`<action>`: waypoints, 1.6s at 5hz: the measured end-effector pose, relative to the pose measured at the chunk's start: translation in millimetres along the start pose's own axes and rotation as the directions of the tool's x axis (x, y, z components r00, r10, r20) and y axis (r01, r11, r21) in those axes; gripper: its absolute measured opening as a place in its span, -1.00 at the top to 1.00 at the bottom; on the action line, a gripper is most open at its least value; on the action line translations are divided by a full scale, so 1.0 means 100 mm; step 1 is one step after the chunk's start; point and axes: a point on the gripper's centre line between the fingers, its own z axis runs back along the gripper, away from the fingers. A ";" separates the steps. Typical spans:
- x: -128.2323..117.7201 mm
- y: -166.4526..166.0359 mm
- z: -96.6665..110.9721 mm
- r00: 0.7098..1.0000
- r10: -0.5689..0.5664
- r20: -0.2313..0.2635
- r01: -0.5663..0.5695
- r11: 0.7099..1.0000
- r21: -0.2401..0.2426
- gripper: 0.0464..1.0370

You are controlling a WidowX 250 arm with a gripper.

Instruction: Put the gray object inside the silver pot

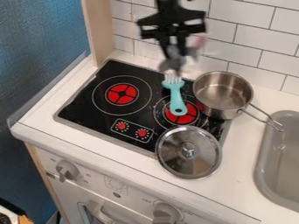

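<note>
One gripper [175, 63] hangs over the stove's [86, 106] back edge, jaws clamped on the blurred gray object [168, 65], left of the silver pot [227, 81]. A turquoise brush [176, 97] lies on the stove; a lid [175, 153] rests across its front edge and the worktop [240, 162].

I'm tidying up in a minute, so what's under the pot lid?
The silver lid overlaps the black stovetop and the white counter; anything fully beneath it is covered and can't be seen.
</note>
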 end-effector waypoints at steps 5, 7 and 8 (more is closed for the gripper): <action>-0.16 -0.46 -0.55 0.976 -0.190 -0.101 0.191 0.982 0.000 0.47; -0.12 -0.40 -0.52 0.984 -0.149 -0.100 0.152 0.988 0.018 -0.70; -0.14 -0.41 -0.45 0.984 -0.145 -0.107 0.147 0.989 0.013 -0.94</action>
